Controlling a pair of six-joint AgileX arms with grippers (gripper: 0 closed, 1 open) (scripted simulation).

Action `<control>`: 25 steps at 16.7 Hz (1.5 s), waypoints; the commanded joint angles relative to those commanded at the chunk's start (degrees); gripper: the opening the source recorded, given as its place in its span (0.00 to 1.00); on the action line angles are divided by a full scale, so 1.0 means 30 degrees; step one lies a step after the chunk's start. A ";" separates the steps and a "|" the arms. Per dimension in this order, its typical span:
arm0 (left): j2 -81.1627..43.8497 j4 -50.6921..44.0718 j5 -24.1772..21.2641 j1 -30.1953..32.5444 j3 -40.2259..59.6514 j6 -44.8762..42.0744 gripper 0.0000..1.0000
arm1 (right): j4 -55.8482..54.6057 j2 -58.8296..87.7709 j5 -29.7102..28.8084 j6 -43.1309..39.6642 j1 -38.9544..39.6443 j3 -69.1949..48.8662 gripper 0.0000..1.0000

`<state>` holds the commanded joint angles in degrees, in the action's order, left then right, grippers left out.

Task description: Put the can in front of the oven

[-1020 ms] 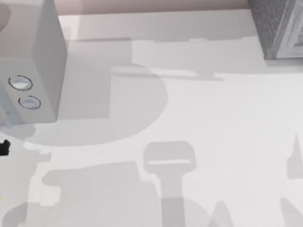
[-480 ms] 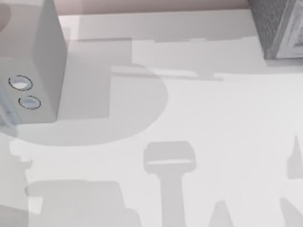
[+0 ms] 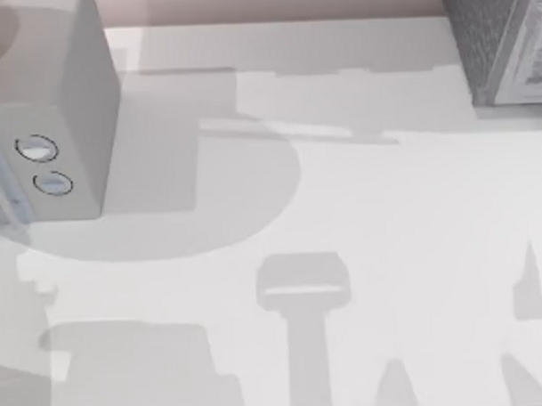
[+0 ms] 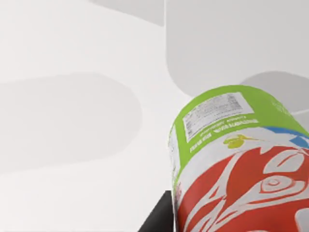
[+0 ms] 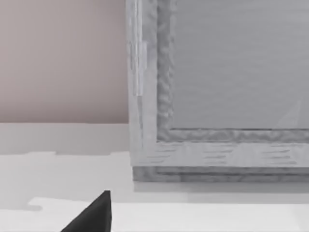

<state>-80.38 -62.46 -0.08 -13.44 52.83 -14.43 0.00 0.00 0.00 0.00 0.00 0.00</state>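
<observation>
Left wrist view: the can (image 4: 231, 164) sits close against the left gripper; finger state cannot be determined.

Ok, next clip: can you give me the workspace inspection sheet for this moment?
Surface: white table, crossed by shadows.
Job's things: can, green and red, close before the left wrist camera; white appliance with two dials at the far left, likely the oven.
Clutter: grey framed box at the far right.
Grippers: left claw beside the can; right claw facing the grey framed box.
Cables: nothing seen.
Surroundings: pinkish wall behind the table.
</observation>
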 joint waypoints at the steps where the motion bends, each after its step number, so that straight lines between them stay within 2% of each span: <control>1: 0.0000 0.0000 0.0000 0.0000 0.0000 0.0000 0.00 | 0.0000 0.0000 0.0000 0.0000 0.0000 0.0000 1.00; 3: 0.0000 0.0000 0.0000 0.0000 0.0000 0.0000 0.00 | 0.0000 0.0000 0.0000 0.0000 0.0000 0.0000 1.00; 16: 0.0000 0.0000 0.0000 0.0000 0.0000 0.0000 0.98 | 0.0000 0.0000 0.0000 0.0000 0.0000 0.0000 1.00; 25: 0.0003 -0.0004 0.0000 0.0007 0.0008 -0.0001 1.00 | 0.0000 0.0000 0.0000 0.0000 0.0000 0.0000 1.00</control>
<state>-80.37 -62.47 -0.08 -13.42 52.86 -14.44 0.00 0.00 0.00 0.00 0.00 0.00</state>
